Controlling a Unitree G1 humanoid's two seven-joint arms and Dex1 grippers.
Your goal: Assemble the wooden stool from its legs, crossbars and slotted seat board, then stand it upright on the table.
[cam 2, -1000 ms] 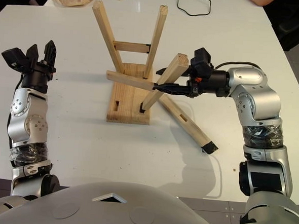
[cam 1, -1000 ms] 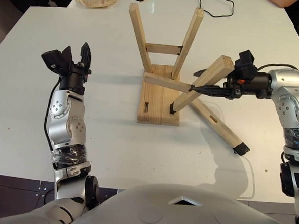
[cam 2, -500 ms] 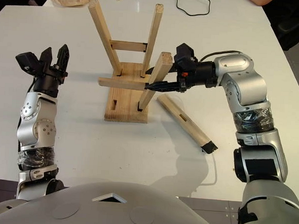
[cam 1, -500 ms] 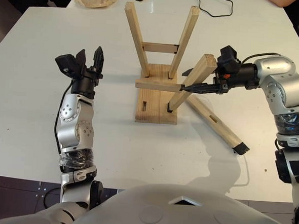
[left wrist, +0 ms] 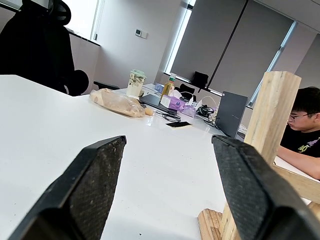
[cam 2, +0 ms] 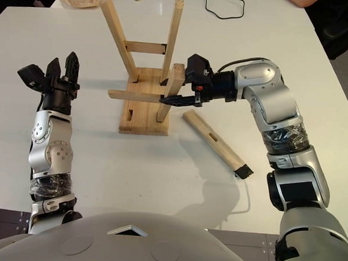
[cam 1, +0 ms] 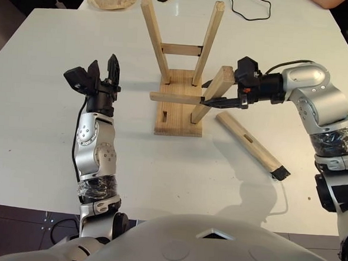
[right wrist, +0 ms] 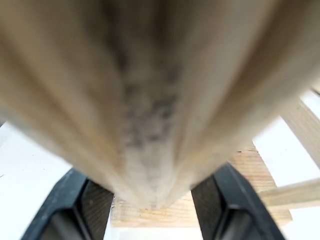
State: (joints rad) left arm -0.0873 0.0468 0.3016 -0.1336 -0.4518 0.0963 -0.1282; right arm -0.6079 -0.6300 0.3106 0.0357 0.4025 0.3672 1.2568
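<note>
My right gripper point(cam 1: 211, 101) is clamped across a pale square-section wooden leg point(cam 1: 213, 93), with one finger point(right wrist: 82, 210) on each side of it in the wrist view. The leg leans a little toward 1 o'clock. Its lower end sits on the 4 o'clock corner of the flat slotted wooden seat board point(cam 1: 177, 120), which lies on the white table point(cam 1: 38, 134) at my 12 o'clock. I cannot tell whether the tenon is down in its slot or only resting on it. A thin wooden crossbar point(cam 1: 173, 98) sticks out of the held leg toward 9 o'clock, its free end in the air. Two joined wooden legs point(cam 1: 153, 40) rise from the board's 12 o'clock edge. A loose wooden leg with a black end cap point(cam 1: 249, 142) lies at 4 o'clock from the board, apart from it. My left gripper point(cam 1: 103, 73) hovers at 9 o'clock, well apart from the board, fingers spread and holding nothing.

Nothing pins the board, so a sideways push while I straighten the leg could slide or twist it, and the standing pair could tip. Pressing down with the leg off vertical could jam the tenon.

Against a second ago, the held leg is much nearer upright. The board and its standing pair have slid toward 9 o'clock, and my left arm has come closer. The loose leg has not moved.
</note>
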